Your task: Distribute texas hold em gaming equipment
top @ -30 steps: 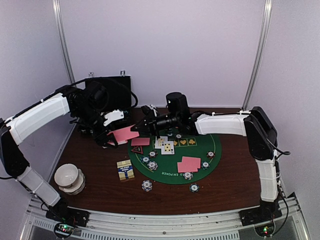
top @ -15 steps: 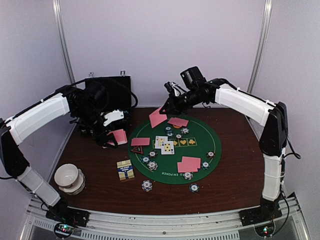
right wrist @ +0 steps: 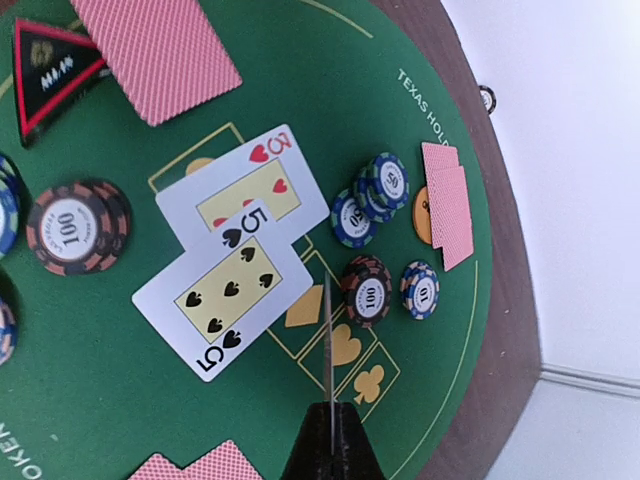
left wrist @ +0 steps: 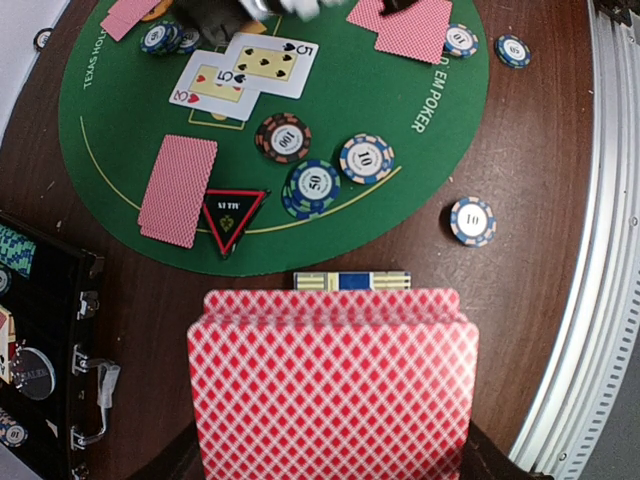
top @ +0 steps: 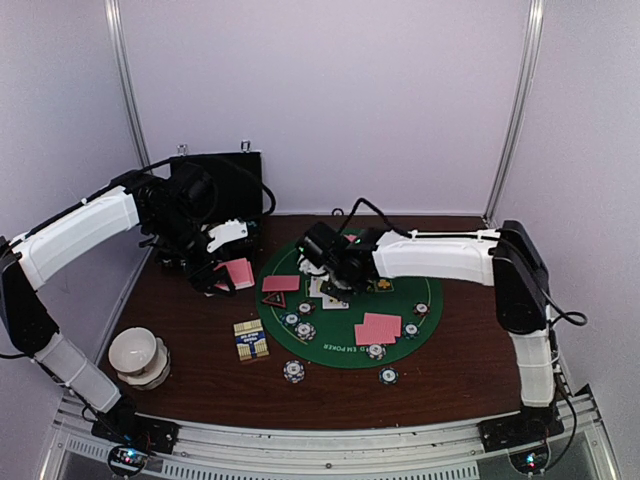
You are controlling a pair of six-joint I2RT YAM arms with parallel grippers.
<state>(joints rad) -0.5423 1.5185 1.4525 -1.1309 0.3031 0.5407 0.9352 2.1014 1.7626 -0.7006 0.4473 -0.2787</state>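
left gripper [top: 222, 268]: clenched on a deck of pink-backed cards [left wrist: 330, 385], held above the brown table [left wrist: 520, 200], left of the green felt mat [left wrist: 400, 110].
right gripper [right wrist: 330, 445]: clamped on a single card [right wrist: 328, 330] seen edge-on, low over the middle of the mat.
face-up cards [right wrist: 225, 295]: three of hearts and five of spades, overlapping on the mat.
red triangle marker [left wrist: 232, 213]: at the mat's left edge, just beside a face-down card [left wrist: 178, 190].
poker chips [left wrist: 365, 157]: scattered over the mat, a few on the table just off it.
card box [left wrist: 352, 281]: on the table beside the mat.
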